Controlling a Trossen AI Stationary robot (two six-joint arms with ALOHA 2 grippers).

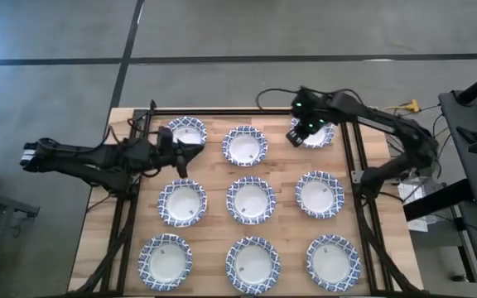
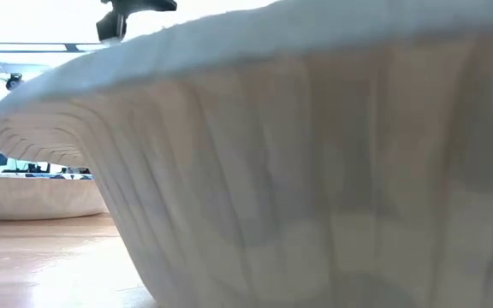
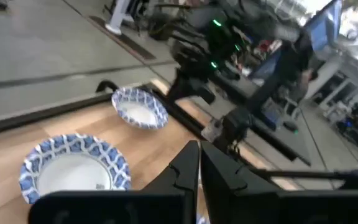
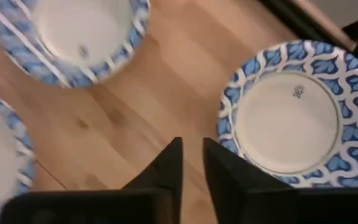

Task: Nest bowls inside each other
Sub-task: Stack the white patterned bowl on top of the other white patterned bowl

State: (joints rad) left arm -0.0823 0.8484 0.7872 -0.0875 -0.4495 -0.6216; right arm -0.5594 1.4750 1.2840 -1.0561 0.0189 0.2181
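Nine blue-and-white patterned bowls stand upright on their bases in three rows of three on the wooden table (image 1: 214, 178). My left gripper (image 1: 180, 156) is shut and hovers by the far-left bowl (image 1: 190, 130), pointing along the far row. Its wrist view shows the far-middle bowl (image 3: 73, 169) and the far-right bowl (image 3: 140, 107) beyond the gripper (image 3: 199, 155). My right gripper (image 1: 302, 134) hangs above the near-left rim of the far-right bowl (image 1: 321, 137). In its wrist view the gripper (image 4: 192, 155) has a narrow gap, above bare wood beside that bowl (image 4: 297, 118).
A black frame (image 1: 350, 165) runs along the table's edges. In the low view one bowl's outer wall (image 2: 332, 171) fills most of the picture, with another bowl (image 2: 32, 195) behind it. Bare wood strips lie between the bowls. Cables lie by the far edge.
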